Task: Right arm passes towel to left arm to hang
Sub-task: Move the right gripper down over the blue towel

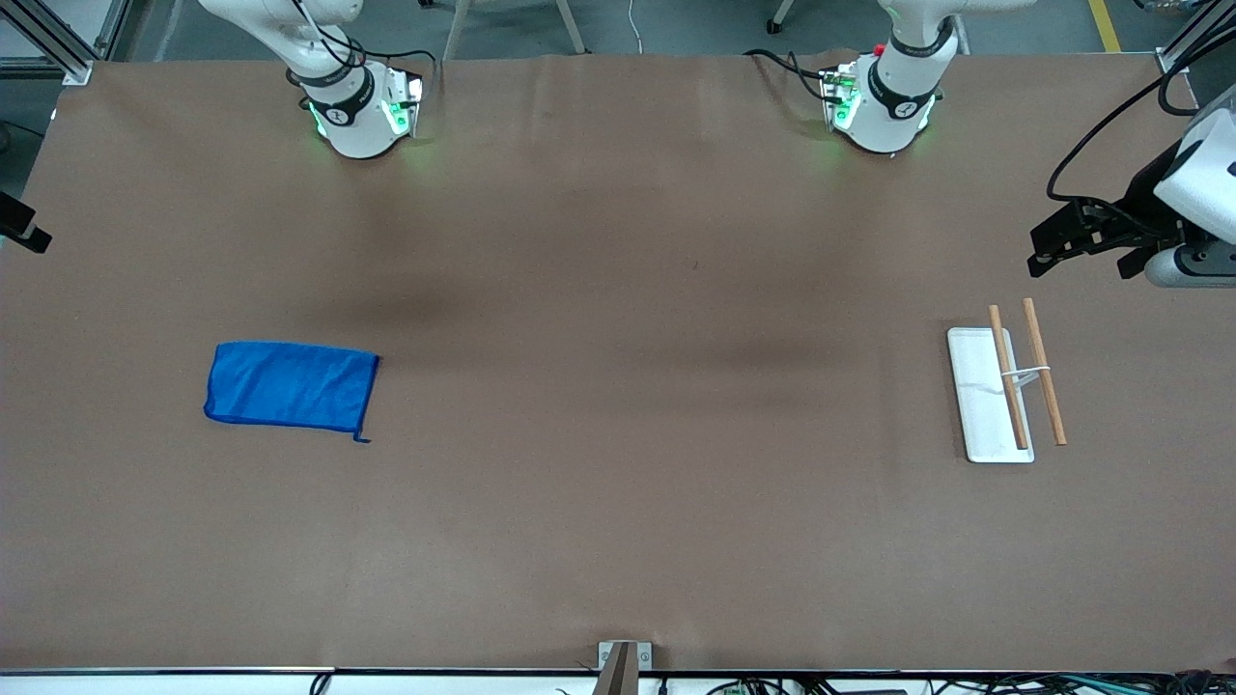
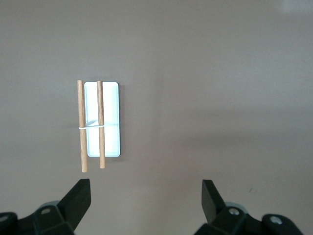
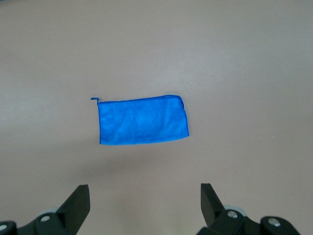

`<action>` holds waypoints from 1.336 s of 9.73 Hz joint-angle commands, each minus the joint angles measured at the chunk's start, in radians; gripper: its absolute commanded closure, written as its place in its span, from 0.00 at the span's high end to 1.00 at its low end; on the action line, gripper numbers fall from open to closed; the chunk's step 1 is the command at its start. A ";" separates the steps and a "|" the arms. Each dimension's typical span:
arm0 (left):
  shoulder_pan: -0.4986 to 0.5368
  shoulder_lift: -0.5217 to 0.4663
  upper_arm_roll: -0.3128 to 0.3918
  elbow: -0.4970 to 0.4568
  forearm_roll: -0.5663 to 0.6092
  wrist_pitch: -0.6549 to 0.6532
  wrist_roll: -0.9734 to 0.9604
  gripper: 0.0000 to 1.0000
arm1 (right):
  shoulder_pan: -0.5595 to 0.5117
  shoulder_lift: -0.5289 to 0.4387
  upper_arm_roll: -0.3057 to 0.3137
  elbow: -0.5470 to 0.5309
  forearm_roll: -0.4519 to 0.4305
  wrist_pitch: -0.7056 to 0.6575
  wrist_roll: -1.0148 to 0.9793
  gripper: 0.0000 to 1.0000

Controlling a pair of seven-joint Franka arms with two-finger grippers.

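Note:
The bright blue towel (image 1: pixel 290 386) lies flat on the brown table toward the right arm's end, its small loop at the corner nearer the front camera. It also shows in the right wrist view (image 3: pixel 142 120). My right gripper (image 3: pixel 145 200) is open and empty, high over the table short of the towel; only a black part of it (image 1: pixel 21 230) shows at the front view's edge. My left gripper (image 1: pixel 1062 241) is open and empty, up in the air by the rack at the left arm's end; its own view (image 2: pixel 145 198) shows the jaws wide apart.
A white tray (image 1: pixel 980 405) carries two wooden rods (image 1: pixel 1045 372) on a white wire stand at the left arm's end; the tray (image 2: pixel 111 139) also shows in the left wrist view. Both arm bases (image 1: pixel 357 106) (image 1: pixel 884 101) stand at the table's back edge.

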 commanded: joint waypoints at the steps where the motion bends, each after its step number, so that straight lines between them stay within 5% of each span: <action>1: 0.001 -0.016 0.002 -0.047 0.004 0.015 -0.006 1.00 | 0.007 -0.016 -0.007 -0.007 -0.001 -0.005 0.005 1.00; 8: 0.002 -0.013 0.002 -0.041 -0.002 0.008 -0.006 1.00 | -0.013 0.039 -0.010 -0.102 -0.005 0.031 -0.066 1.00; 13: 0.001 -0.010 0.002 -0.043 0.000 0.008 0.009 1.00 | -0.021 0.225 -0.007 -0.432 0.010 0.520 -0.153 1.00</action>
